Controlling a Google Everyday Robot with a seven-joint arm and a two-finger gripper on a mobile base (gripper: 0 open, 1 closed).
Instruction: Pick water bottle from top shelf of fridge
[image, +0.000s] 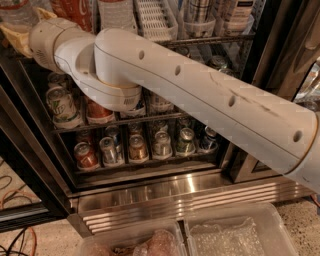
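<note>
I rate the water bottle (116, 14) slick and squeezable, so grasp its ribbed mid-body; the gripper (14, 36) sits far left, closed on it.

My gripper (16, 38) shows as two tan fingers at the arm's left end, plainly in view. Above the arm, the top edge cuts off the water bottle (116, 12), cap unseen.

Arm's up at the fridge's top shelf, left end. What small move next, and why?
Probably nudge the gripper slightly up with the clear bottle at the picture's top left, beside the red cola bottle. The gripper's fingers are on either side of that bottle, and they have closed on it.
</note>
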